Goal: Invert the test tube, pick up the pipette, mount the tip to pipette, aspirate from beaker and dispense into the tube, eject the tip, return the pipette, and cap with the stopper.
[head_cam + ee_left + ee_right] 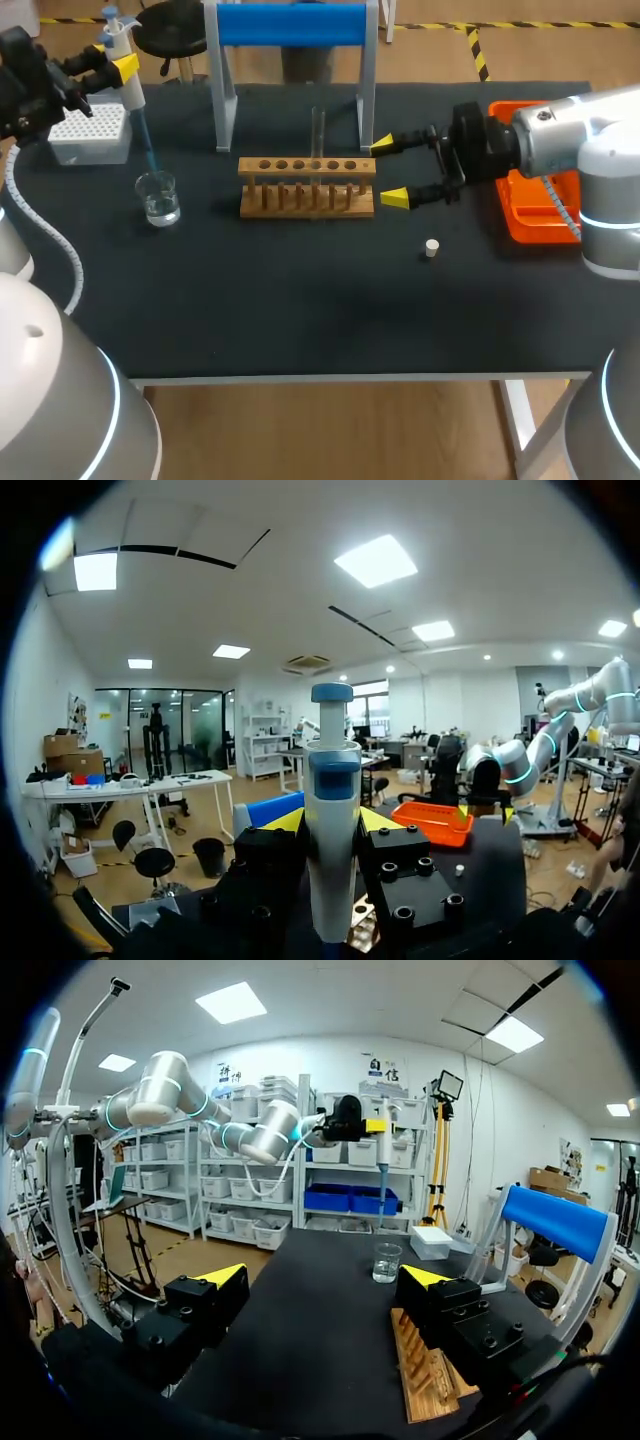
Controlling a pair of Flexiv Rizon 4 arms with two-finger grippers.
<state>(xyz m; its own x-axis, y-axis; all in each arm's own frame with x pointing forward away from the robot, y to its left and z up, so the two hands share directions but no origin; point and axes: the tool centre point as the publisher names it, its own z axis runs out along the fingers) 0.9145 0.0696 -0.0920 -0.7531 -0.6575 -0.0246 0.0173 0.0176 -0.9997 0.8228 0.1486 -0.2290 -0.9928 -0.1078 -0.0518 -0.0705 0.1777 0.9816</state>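
My left gripper (pixel 118 68) is shut on the white and blue pipette (pixel 128 85) at the far left; in the left wrist view the pipette (pixel 332 840) stands upright between the yellow tips of the left gripper (pixel 332 825). Its blue tip points down at the mouth of the glass beaker (pixel 158 197) that holds some water; I cannot tell whether it touches the water. A clear test tube (pixel 318 128) stands upright in the wooden rack (pixel 307 186). My right gripper (pixel 392 170) is open just right of the rack, with nothing between its fingers. The small white stopper (pixel 431 248) lies on the table.
A white tip box (pixel 90 135) sits behind the beaker. Behind the rack stands a blue and white stand (pixel 290 40). An orange tray (pixel 530 215) lies under my right arm. In the right wrist view the beaker (pixel 387 1261) and rack (pixel 425 1370) are ahead of the open fingers.
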